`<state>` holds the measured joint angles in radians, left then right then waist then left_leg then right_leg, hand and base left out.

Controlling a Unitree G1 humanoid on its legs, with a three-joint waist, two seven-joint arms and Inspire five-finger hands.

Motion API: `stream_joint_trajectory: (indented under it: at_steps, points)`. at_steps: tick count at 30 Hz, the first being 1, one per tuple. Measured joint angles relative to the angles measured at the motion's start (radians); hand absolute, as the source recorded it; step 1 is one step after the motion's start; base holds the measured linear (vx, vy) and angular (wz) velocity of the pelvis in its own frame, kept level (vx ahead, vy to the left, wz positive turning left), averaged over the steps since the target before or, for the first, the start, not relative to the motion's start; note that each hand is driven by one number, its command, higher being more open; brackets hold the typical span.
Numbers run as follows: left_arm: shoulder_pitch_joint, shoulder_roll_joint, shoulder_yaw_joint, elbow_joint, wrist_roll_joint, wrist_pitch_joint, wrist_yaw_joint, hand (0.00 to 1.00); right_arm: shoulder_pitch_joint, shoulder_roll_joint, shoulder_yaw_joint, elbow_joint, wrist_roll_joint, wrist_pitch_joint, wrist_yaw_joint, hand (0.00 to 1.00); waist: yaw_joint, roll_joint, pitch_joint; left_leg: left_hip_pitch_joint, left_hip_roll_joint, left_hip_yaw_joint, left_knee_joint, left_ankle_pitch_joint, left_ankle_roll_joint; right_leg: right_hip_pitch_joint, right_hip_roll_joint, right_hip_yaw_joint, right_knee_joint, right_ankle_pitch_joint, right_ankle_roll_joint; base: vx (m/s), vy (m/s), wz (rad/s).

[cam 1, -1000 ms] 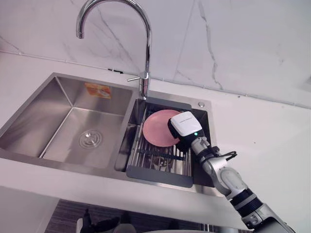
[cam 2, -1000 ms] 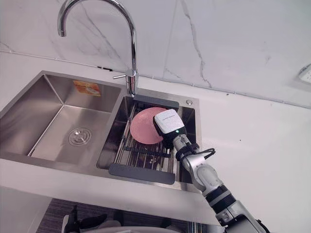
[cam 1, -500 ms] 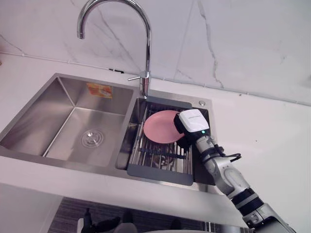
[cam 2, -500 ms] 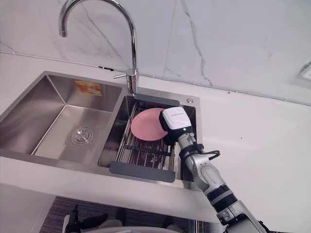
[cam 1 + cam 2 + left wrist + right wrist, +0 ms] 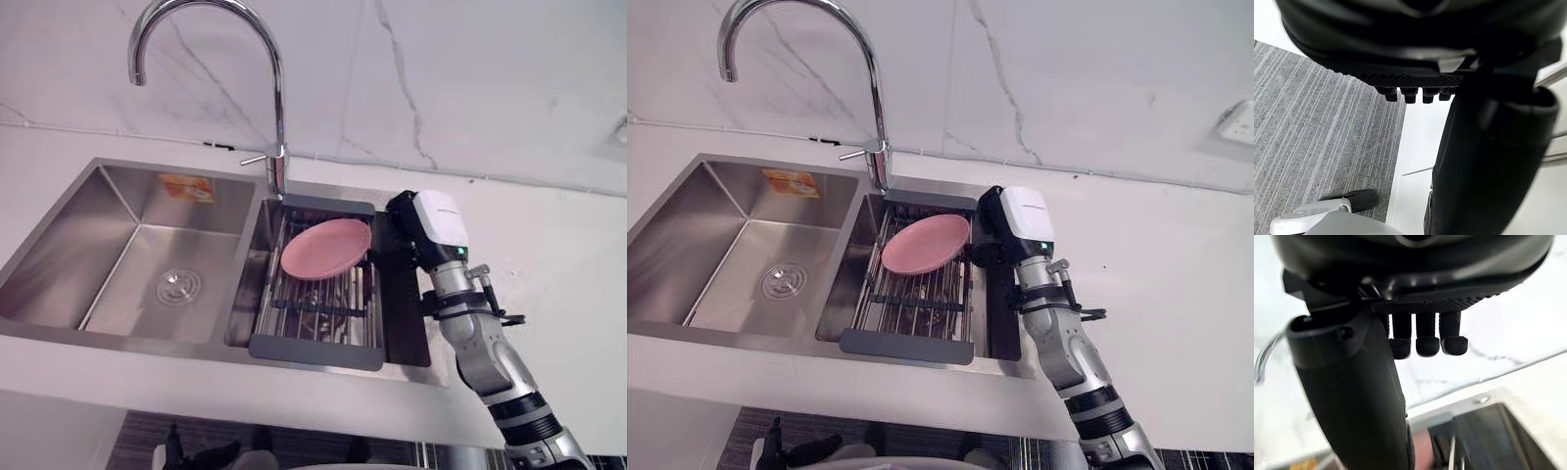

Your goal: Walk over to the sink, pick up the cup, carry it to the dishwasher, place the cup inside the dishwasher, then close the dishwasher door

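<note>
Cannot read the right hand from the head views: mostly hidden behind the white wrist housing. Cannot tell whether it touches the pink plate just beside it. Past the thumb in the right wrist view, get the plate as a pink blur and the faucet as a smear cut by the edge. Lose part of the rack under the plate, beside the hand.

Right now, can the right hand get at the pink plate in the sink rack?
Likely yes. The right hand hovers open just right of the pink plate, which rests on the rack with nothing on it or between the two. The faucet stands behind the plate, clear of that path.
</note>
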<state>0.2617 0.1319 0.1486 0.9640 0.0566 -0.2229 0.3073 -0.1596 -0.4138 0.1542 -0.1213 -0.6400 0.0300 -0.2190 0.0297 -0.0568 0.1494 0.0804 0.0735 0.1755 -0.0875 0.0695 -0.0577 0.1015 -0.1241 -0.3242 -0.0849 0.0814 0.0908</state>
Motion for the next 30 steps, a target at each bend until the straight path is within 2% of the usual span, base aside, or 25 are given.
stream_joint_trajectory:
  at_steps: [3, 7, 8, 10, 13, 15, 16, 18, 24, 30]
  points:
    - [0.006, -0.006, 0.000, 0.001, 0.000, -0.001, 0.004, 1.00, 0.014, 0.000, -0.064, -0.036, 0.030, -0.006, -0.023, 0.00, -0.004, 0.009, -0.007, 0.003, 0.001, 0.002, 0.000, 0.000, 0.001, 0.000, 0.001, 0.003, 0.000, 0.000, 0.000, 0.00, -0.004, -0.04]
    - [0.011, -0.017, 0.000, 0.001, -0.001, -0.001, 0.012, 1.00, 0.015, 0.000, -0.129, -0.060, 0.031, -0.013, -0.039, 0.00, -0.014, 0.009, -0.008, 0.006, 0.003, 0.006, 0.000, -0.001, 0.000, 0.001, 0.003, 0.007, 0.000, 0.000, 0.000, 0.01, -0.008, -0.04]
    - [0.012, -0.022, 0.000, 0.001, -0.001, -0.001, 0.013, 1.00, 0.015, 0.000, -0.143, -0.064, 0.031, -0.013, -0.044, 1.00, -0.016, 0.009, -0.008, 0.007, 0.003, 0.007, 0.000, -0.002, 0.000, 0.001, 0.003, 0.009, 0.000, 0.000, 0.000, 0.00, -0.002, -0.04]
    - [0.011, -0.022, 0.000, -0.001, -0.001, -0.002, 0.014, 1.00, 0.015, 0.000, -0.159, -0.068, 0.038, -0.016, -0.044, 1.00, -0.018, 0.009, -0.009, 0.009, 0.003, 0.010, 0.000, -0.002, 0.000, 0.001, 0.003, 0.011, 0.000, 0.000, 0.000, -0.01, -0.002, -0.04]
    - [0.012, -0.022, 0.000, -0.002, 0.000, -0.003, 0.014, 1.00, 0.035, 0.000, -0.188, -0.086, 0.059, -0.064, -0.007, 1.00, -0.019, 0.008, -0.010, 0.009, 0.003, 0.010, 0.000, -0.003, 0.000, 0.002, 0.003, 0.012, 0.000, 0.000, 0.000, 0.00, 0.000, 0.00]
    - [0.014, -0.022, 0.000, -0.001, 0.000, -0.003, 0.014, 1.00, 0.059, -0.010, -0.189, -0.121, 0.063, -0.095, 0.048, 1.00, -0.019, 0.007, -0.013, 0.009, 0.003, 0.011, 0.000, -0.003, 0.000, 0.002, 0.003, 0.012, 0.000, 0.000, 0.000, 0.00, 0.000, 0.00]
    - [0.016, -0.021, 0.000, -0.001, -0.001, -0.003, 0.014, 1.00, 0.078, -0.020, -0.184, -0.146, 0.067, -0.120, 0.105, 1.00, -0.019, 0.006, -0.019, 0.009, 0.004, 0.011, 0.000, -0.003, 0.000, 0.001, 0.004, 0.012, 0.000, 0.000, 0.000, 0.00, 0.000, 0.00]
    - [0.018, -0.022, 0.000, -0.001, -0.001, -0.003, 0.014, 1.00, 0.096, -0.023, -0.178, -0.168, 0.066, -0.131, 0.157, 1.00, -0.019, 0.006, -0.027, 0.010, 0.004, 0.011, 0.000, -0.003, 0.000, 0.001, 0.004, 0.013, 0.000, 0.000, 0.000, 0.00, 0.000, 0.00]
    - [0.023, -0.019, 0.000, 0.000, -0.001, -0.003, 0.013, 1.00, 0.108, -0.081, -0.047, -0.212, 0.018, -0.172, 0.378, 1.00, -0.021, 0.002, -0.035, 0.015, 0.005, 0.019, -0.001, -0.004, 0.000, 0.001, 0.004, 0.020, 0.000, 0.001, -0.001, -0.02, -0.002, -0.03]
    - [0.023, -0.012, -0.002, 0.009, -0.002, 0.001, 0.013, 1.00, 0.101, -0.106, 0.071, -0.212, -0.079, -0.179, 0.500, 1.00, -0.015, -0.007, -0.041, 0.013, 0.006, 0.019, 0.000, -0.004, 0.000, 0.000, 0.005, 0.018, 0.000, 0.001, -0.001, 0.00, 0.000, 0.00]
